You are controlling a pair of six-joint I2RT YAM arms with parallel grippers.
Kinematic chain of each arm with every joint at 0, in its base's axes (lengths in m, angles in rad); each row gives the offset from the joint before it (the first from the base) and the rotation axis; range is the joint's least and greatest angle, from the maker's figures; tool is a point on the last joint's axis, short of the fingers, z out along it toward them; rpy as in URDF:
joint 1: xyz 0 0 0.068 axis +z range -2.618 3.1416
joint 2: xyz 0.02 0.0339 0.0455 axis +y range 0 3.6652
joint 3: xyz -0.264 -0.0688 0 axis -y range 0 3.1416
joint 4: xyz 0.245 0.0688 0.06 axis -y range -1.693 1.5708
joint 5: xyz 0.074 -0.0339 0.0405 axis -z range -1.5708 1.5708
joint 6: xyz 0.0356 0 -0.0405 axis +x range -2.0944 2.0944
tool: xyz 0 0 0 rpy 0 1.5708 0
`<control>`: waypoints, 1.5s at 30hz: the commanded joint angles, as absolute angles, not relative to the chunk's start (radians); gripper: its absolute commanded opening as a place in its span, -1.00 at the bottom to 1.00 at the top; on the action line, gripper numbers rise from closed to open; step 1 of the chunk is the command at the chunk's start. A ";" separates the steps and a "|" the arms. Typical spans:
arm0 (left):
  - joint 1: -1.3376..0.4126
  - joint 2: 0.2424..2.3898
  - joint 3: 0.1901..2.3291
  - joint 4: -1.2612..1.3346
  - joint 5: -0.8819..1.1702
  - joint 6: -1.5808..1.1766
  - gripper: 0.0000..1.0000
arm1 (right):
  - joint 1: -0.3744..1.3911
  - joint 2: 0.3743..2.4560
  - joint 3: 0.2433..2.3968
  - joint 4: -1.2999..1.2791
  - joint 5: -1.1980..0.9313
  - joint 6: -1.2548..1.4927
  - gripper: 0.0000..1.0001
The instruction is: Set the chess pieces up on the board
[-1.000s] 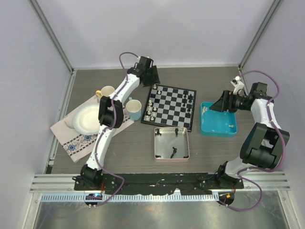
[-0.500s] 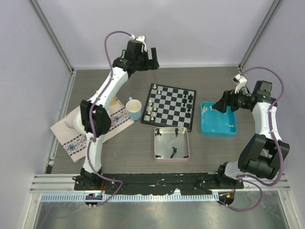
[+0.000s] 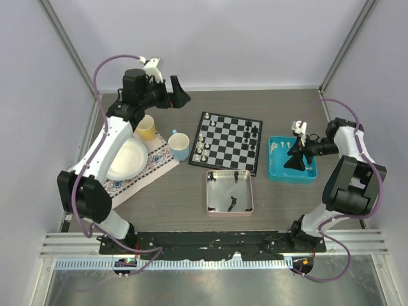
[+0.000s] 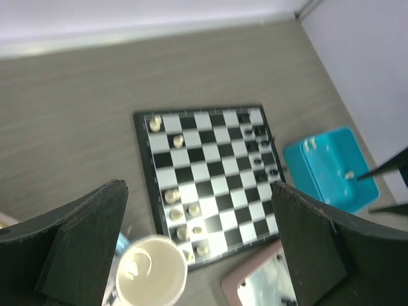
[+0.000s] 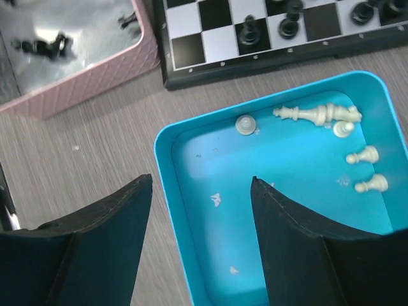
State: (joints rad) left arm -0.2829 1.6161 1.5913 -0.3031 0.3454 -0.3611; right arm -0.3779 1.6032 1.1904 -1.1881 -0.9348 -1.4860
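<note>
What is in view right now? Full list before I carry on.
chessboard: one, black and white, table centre
off-white board pieces: several, along board's left edge
black board pieces: several, along its right edge
blue tray: one, right of board
loose off-white pieces: about six, in blue tray
pink tray: one, near side of board, holding a few loose black pieces
yellow cup: one, left of board
light blue cup: one, by board's left edge
plate: one, white, on patterned cloth
left tool: open, raised at far left
right tool: open, over blue tray
</note>
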 commanded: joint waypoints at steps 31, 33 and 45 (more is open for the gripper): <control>-0.290 1.183 1.022 -0.005 0.492 -0.361 0.99 | -0.115 1.799 1.282 -1.045 -0.698 -1.749 0.09; -0.290 1.184 1.022 -0.005 0.494 -0.362 0.99 | -0.104 1.805 1.275 -1.022 -0.680 -1.738 0.07; -0.290 1.180 1.023 -0.012 0.491 -0.360 0.99 | -0.081 1.847 1.269 -0.976 -0.657 -1.686 -0.10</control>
